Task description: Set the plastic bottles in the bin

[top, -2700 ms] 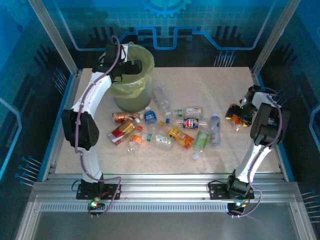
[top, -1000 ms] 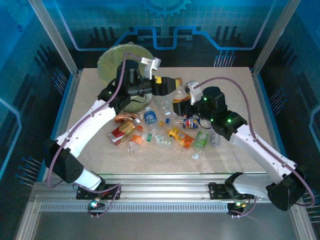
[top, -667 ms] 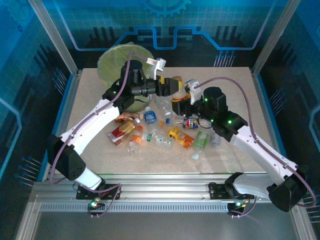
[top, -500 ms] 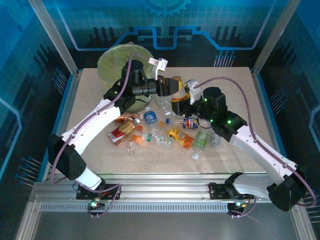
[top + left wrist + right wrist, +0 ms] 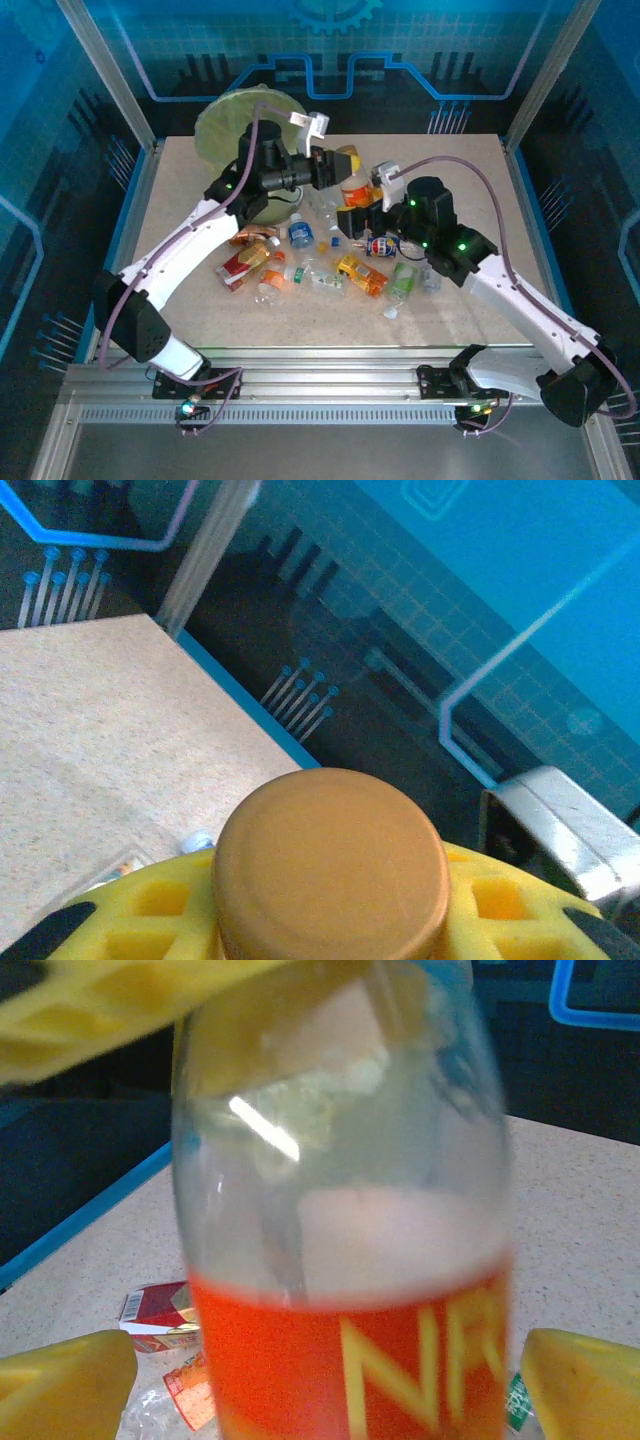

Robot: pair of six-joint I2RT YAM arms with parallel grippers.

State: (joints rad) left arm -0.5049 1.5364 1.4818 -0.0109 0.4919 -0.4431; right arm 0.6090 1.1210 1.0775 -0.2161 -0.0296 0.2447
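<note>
Speckled bench (image 5: 450, 160) under blue panels: 1 orange-label bottle (image 5: 356, 190) hangs upright above it, cap (image 5: 330, 865) up. The left pincer (image 5: 340, 163) clamps its neck. The right pincer (image 5: 362, 208) stands wide on either side of its body, not gripping. The bin (image 5: 225, 115) lies behind and left of the left pincer, so that arm is nearer.
</note>
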